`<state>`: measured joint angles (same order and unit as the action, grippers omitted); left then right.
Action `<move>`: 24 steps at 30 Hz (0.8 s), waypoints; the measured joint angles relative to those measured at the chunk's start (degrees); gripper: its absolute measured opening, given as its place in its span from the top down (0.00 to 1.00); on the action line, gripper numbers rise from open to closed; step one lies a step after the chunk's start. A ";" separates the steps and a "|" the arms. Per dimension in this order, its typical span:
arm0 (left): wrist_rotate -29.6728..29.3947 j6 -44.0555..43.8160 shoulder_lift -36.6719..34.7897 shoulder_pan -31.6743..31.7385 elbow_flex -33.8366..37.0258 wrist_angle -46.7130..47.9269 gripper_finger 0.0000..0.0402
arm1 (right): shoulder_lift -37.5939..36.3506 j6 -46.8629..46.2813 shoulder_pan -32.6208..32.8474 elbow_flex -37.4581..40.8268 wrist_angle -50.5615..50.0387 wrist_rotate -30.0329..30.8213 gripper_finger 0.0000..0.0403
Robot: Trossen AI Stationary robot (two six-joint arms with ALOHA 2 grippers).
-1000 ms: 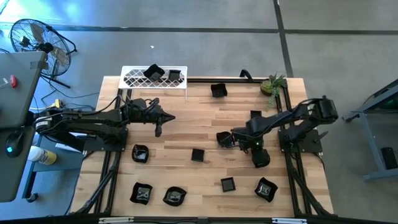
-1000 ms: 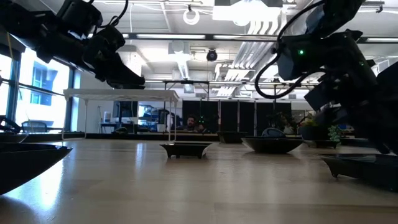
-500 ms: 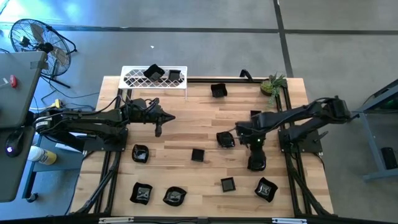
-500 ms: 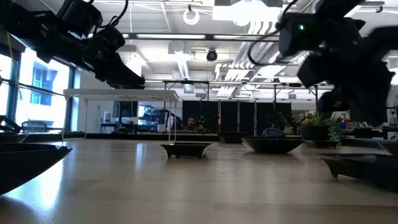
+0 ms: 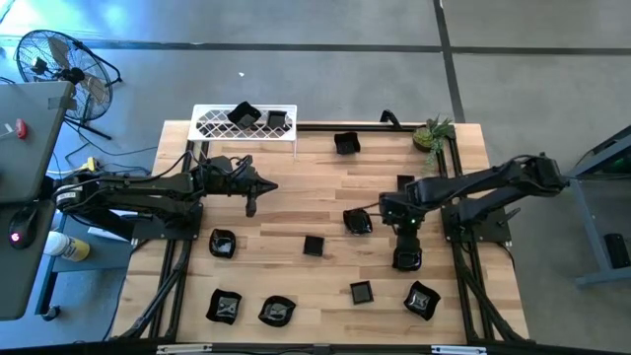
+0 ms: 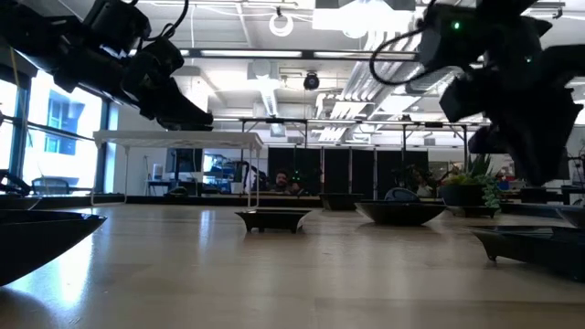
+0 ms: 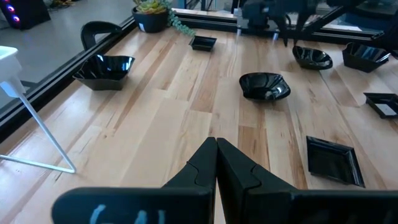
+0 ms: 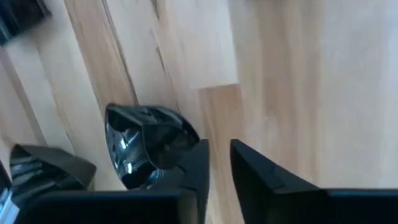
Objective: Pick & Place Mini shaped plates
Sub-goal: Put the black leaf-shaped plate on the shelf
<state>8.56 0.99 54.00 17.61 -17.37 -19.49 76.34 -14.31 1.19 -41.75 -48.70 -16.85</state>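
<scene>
Hovering beside a rounded plate point(image 8: 146, 149), right end effector point(image 8: 217, 163) narrowly parted — left end effector point(image 7: 216, 163) closed, empty.

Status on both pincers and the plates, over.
Left pincer shut, empty, waiting near the rack. Right pincer slightly open beside a mini plate, not gripping.

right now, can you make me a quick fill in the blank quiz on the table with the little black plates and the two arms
1. The white wire-mesh rack at the table's back edge holds ___ small glossy black plates.
2. The left gripper has its two dark fingers pressed ___.
3. The small green potted plant stands at a back corner of the light wooden table, on the ___ arm's side.
4. The right gripper hangs beside a glossy black dish with its fingers slightly ___.

Missing words: two; shut; right; apart
</scene>
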 joint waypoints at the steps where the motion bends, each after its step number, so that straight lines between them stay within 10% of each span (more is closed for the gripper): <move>1: 0.00 0.00 0.00 0.00 0.00 0.04 1.00 | 0.95 0.46 0.00 0.12 0.21 -0.38 0.80; 9: 0.00 0.00 0.00 0.00 -0.02 0.18 1.00 | 7.91 5.51 0.00 0.40 3.66 -6.61 0.75; 24: 0.00 0.00 -0.02 0.00 -0.02 0.40 1.00 | 14.25 10.82 -0.02 0.40 5.48 -13.74 0.94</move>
<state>8.56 0.99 53.98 17.61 -17.39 -19.09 90.59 -3.49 1.17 -41.34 -43.22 -30.59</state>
